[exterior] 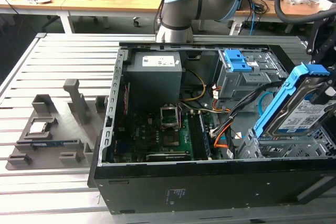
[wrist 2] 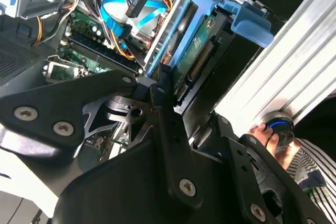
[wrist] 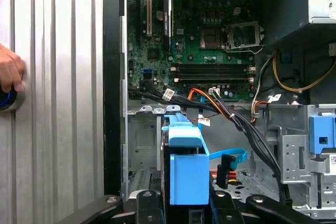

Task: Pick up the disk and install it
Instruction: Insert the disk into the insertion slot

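Black gripper (wrist: 182, 205) is clamped tight on the disk (exterior: 302, 109), holding it tilted at 3 o'clock in the exterior view, I'd guess to slide it edge-first into the bay (exterior: 262, 148) underneath. Motherboard (exterior: 168, 132) sits beyond at 9 o'clock.

Colours noted: disk (exterior: 307, 115) silver, label white-and-blue, bracket bright blue. motherboard (exterior: 157, 135) green. computer case (exterior: 210, 187) black. table (exterior: 58, 56) silver-grey, lined with parallel slots. sleeve (wrist 2: 307, 163) dark-and-white stripes. parts tray (exterior: 58, 129) grey.
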Available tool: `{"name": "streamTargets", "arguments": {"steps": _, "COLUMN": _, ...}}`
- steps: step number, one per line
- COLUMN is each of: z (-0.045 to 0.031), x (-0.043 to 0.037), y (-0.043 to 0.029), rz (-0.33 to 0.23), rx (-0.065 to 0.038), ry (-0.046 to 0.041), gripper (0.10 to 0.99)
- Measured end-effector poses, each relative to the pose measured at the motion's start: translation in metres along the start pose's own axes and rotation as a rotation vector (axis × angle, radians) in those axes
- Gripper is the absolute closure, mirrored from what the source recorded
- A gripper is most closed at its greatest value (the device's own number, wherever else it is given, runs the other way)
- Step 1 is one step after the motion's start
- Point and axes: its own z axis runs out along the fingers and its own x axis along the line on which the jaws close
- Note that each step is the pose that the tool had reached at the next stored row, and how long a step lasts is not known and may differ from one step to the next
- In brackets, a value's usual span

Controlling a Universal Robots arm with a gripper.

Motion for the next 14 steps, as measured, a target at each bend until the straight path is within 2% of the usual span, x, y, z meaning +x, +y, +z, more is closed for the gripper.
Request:
{"name": "streamTargets", "arguments": {"steps": 2, "z": 0.0043, "x": 0.0000, "y": 0.0024, "rz": 0.000, "rx": 0.000, "ry": 0.0010, "gripper": 0.722}}
{"name": "streamTargets", "arguments": {"steps": 11, "z": 0.0246, "x": 0.0003, "y": 0.0041, "rz": 0.000, "rx": 0.000, "ry": 0.0031, "gripper": 0.722}}
{"name": "streamTargets", "arguments": {"steps": 14, "z": 0.0363, "x": 0.0005, "y": 0.0039, "rz": 0.000, "rx": 0.000, "ry": 0.0032, "gripper": 0.722}}
